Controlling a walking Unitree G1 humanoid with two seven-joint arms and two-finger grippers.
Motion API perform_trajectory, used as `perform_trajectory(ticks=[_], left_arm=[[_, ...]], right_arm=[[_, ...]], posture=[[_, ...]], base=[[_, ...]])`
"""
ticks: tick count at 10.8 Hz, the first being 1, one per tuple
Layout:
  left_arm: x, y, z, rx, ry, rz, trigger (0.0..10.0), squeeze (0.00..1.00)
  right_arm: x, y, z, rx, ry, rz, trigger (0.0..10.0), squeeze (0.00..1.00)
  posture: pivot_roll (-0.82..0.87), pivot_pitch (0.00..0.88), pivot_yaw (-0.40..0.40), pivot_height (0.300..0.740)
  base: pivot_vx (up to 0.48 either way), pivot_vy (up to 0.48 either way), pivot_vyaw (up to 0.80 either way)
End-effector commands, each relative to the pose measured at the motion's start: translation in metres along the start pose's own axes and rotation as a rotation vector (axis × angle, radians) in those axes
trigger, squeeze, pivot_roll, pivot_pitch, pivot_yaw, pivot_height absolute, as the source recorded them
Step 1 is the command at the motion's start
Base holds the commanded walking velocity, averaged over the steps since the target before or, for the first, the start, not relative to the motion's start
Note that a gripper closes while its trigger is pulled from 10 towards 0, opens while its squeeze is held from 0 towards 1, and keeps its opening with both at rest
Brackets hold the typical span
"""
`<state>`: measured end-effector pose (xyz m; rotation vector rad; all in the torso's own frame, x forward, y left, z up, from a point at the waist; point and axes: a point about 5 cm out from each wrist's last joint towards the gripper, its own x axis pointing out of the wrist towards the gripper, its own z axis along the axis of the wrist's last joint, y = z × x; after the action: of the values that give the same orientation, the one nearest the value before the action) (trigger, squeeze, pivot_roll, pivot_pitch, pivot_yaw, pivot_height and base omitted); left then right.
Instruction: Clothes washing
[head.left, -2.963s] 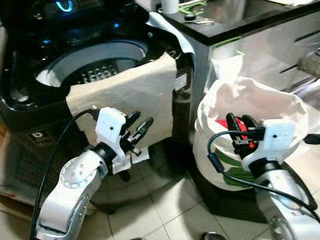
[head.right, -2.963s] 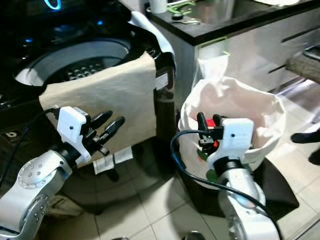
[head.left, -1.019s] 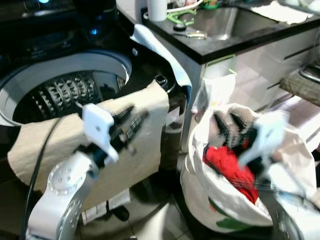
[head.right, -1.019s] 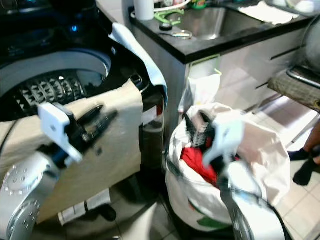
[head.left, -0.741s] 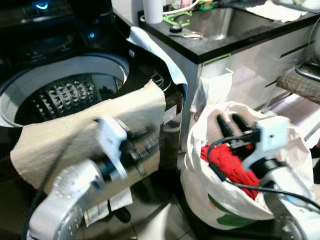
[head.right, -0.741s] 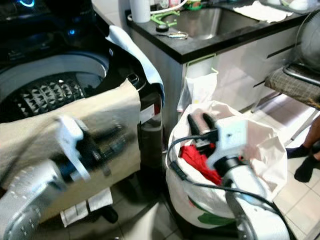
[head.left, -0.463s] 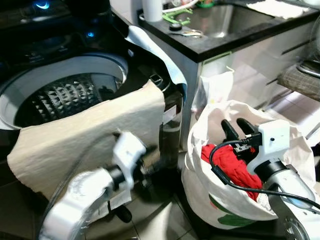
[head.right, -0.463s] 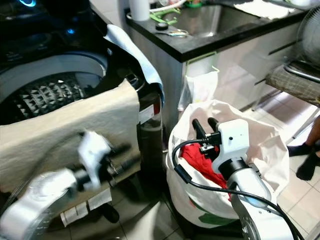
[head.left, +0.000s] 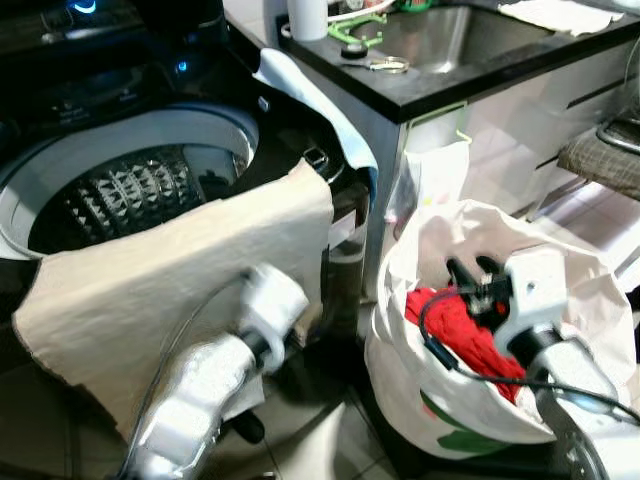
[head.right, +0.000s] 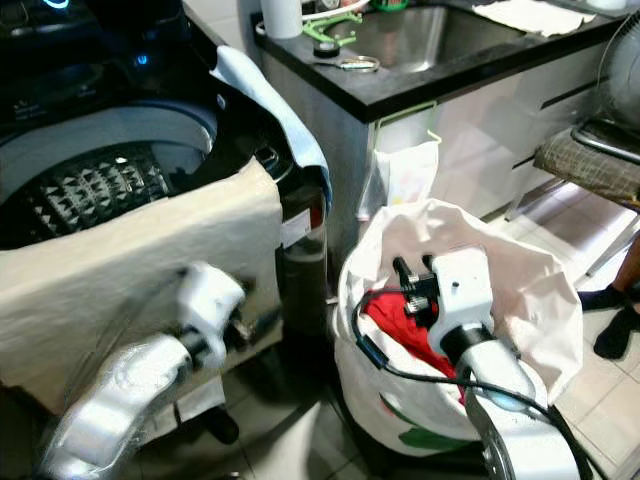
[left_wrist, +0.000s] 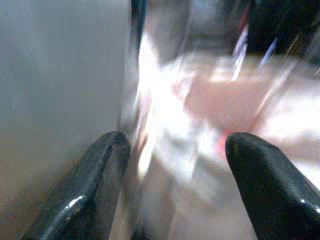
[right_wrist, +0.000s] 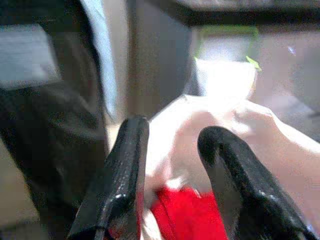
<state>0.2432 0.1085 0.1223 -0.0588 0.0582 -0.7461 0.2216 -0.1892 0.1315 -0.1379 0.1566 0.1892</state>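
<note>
Washer: one top-loading washing machine (head.left: 140, 150), lid open, its studded drum (head.left: 125, 190) exposed.
Towel: one beige towel (head.left: 190, 260) draped over the washer's front rim and hanging down its front panel.
Blue cloth: one pale blue cloth (head.left: 310, 95) lying over the washer's right edge, next to the counter.
Laundry bag: one white laundry bag (head.right: 520, 290) on the floor, just beside the washer's right side and below the counter's front edge. Mouth open.
Red garment: one red garment (head.left: 470, 330) inside the bag, bunched in the middle of the opening.
My right gripper (right_wrist: 170, 185): down inside the bag's mouth, directly over the red garment. Two black fingers (right_wrist: 125, 175) set apart, nothing between them; in the right wrist view the red cloth lies just past the fingertips. Contact with the cloth: I cannot tell.
My left gripper (left_wrist: 172, 150): low in front of the washer, in front of the towel's lower part. Arm blurred in the eye views. In the left wrist view both fingers stand wide apart and hold nothing.
Counter: one black counter (head.left: 440, 85) with one steel sink (head.left: 450, 30) set into it. Near its back left corner: one white cylinder (head.left: 306, 15), one green item (head.left: 355, 25), one small metal object (head.left: 388, 66).
Floor: pale tiles (head.left: 320, 440).
Person: two dark-socked feet (head.right: 615, 335) at the right edge of the floor.
</note>
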Motion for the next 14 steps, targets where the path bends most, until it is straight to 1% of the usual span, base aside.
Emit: perform_trajectory(ticks=[1, 2, 3, 4, 5, 6, 7, 8, 9, 10, 11, 13, 14], left_arm=[[-0.022, -0.003, 0.022, -0.006, -0.065, -0.163, 10.0, 0.0], [-0.036, -0.007, 0.023, 0.027, -0.013, -0.263, 10.0, 0.0], [-0.045, -0.007, 0.031, 0.052, -0.008, -0.318, 10.0, 0.0], [-0.041, -0.006, 0.046, 0.087, -0.057, -0.303, 10.0, 0.0], [-0.036, -0.008, 0.058, 0.091, -0.093, -0.3, 10.0, 0.0], [-0.029, -0.016, 0.065, 0.059, -0.117, -0.335, 10.0, 0.0], [-0.027, -0.024, 0.062, 0.06, -0.096, -0.378, 10.0, 0.0], [-0.027, -0.028, 0.056, 0.064, -0.064, -0.387, 10.0, 0.0], [-0.027, -0.028, 0.057, 0.068, -0.05, -0.364, 10.0, 0.0], [-0.029, -0.026, 0.061, 0.073, -0.039, -0.339, 10.0, 0.0], [-0.032, -0.024, 0.063, 0.089, -0.026, -0.329, 10.0, 0.0], [-0.038, -0.024, 0.069, 0.09, -0.013, -0.319, 10.0, 0.0], [-0.042, -0.026, 0.071, 0.082, 0.006, -0.323, 10.0, 0.0]], right_arm=[[-0.002, -0.006, 0.002, 0.02, -0.021, -0.04, 10.0, 0.0], [-0.003, -0.01, 0.003, 0.027, -0.027, -0.055, 10.0, 0.0], [-0.003, -0.013, 0.002, 0.03, -0.024, -0.076, 10.0, 0.0], [-0.003, -0.019, -0.023, 0.038, 0.094, -0.108, 10.0, 0.0], [-0.004, -0.031, -0.051, 0.049, 0.218, -0.177, 10.0, 0.0], [-0.002, -0.048, -0.086, 0.091, 0.344, -0.28, 10.0, 0.0], [0.006, -0.054, -0.103, 0.139, 0.396, -0.292, 10.0, 0.0], [0.016, -0.056, -0.113, 0.124, 0.436, -0.283, 10.0, 0.0], [0.027, -0.062, -0.121, 0.113, 0.454, -0.289, 10.0, 0.0], [0.038, -0.072, -0.123, 0.121, 0.457, -0.299, 10.0, 1.0], [0.045, -0.078, -0.122, 0.121, 0.457, -0.312, 10.0, 1.0], [0.057, -0.089, -0.112, 0.124, 0.423, -0.357, 10.0, 1.0], [0.06, -0.095, -0.113, 0.117, 0.462, -0.377, 10.0, 1.0]], posture=[[-0.09, 0.038, 0.09, 0.74], [-0.09, 0.038, 0.09, 0.74], [-0.09, 0.03, 0.086, 0.74], [-0.09, 0.03, 0.086, 0.74], [-0.08, 0.027, 0.091, 0.74], [-0.08, 0.028, 0.103, 0.74], [-0.08, 0.03, 0.111, 0.74], [-0.07, 0.037, 0.117, 0.74], [-0.05, 0.05, 0.115, 0.74], [-0.02, 0.067, 0.111, 0.74], [0.0, 0.081, 0.11, 0.74], [0.05, 0.12, 0.121, 0.74], [0.07, 0.143, 0.133, 0.74]], base=[[0.0, 0.0, 0.0], [0.0, 0.0, 0.0], [0.0, 0.0, 0.0], [0.0, 0.0, 0.0], [0.0, 0.0, 0.0], [0.0, 0.0, 0.0], [0.0, 0.0, 0.0], [0.0, 0.0, 0.0], [0.0, 0.0, 0.0], [0.0, 0.0, 0.0], [0.0, 0.0, 0.0], [0.0, 0.0, 0.0], [0.0, 0.0, 0.0]])
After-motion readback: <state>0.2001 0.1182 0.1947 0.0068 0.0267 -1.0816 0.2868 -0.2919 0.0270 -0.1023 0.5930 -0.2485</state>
